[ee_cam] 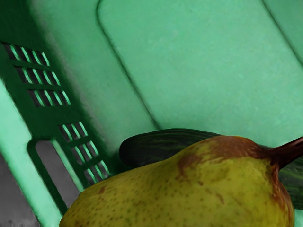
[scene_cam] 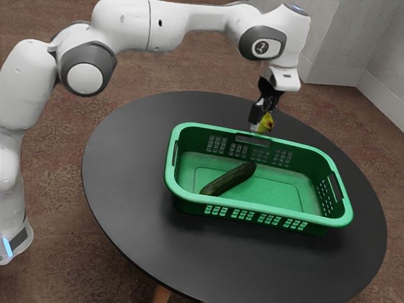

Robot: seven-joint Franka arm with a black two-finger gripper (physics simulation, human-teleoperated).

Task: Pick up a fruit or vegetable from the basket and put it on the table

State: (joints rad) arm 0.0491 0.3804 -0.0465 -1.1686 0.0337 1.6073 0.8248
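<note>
The fingers (scene_cam: 255, 116), parted by the pear's (scene_cam: 267, 122) width, grip it aloft at the green basket's (scene_cam: 252, 206) twelve o'clock in the exterior view; a cucumber (scene_cam: 230, 178) lies inside, toward nine o'clock.

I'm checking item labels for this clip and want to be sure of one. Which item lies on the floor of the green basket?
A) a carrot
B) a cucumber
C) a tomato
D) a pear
B: the long, dark green cucumber lies on the floor of the green basket, while the pear is held up in the gripper.
</note>
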